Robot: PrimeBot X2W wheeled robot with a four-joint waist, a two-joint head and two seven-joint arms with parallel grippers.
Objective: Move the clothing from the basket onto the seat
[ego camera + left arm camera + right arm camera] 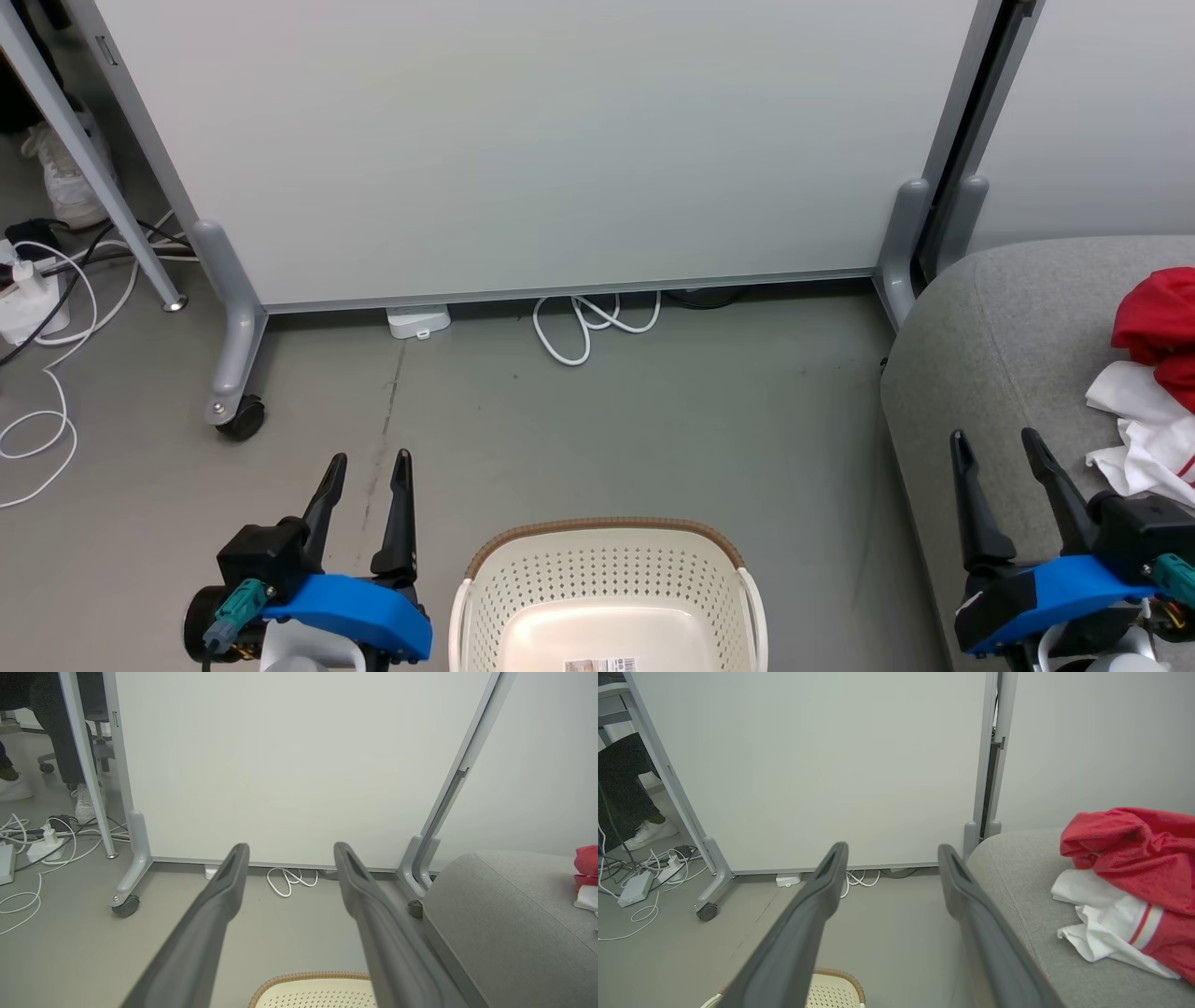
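At the far left, white cables [37,373] trail over the grey floor [597,429], beside the castor [241,417] of a pale partition [560,140]. The left hand [370,457] hangs over the bare floor with its two dark fingers spread wide and nothing between them.

Just right of it stands the basket [607,569]. It is cream-white perforated plastic with a brown woven-look rim, and its pale floor shows a barcode label [599,665].

Further right, the right hand [993,437] is likewise fully spread and holds nothing. In the head view it lies across the rounded near corner of the seat [990,327], a large grey upholstered sofa with a stitched seam.

The clothing [1158,322] lies crumpled on the seat cushion at the far right, apart from both hands. A bright red garment is heaped on top, with white fabric spilling out beneath it. The right wrist view shows a red-striped band across the white [1146,919].
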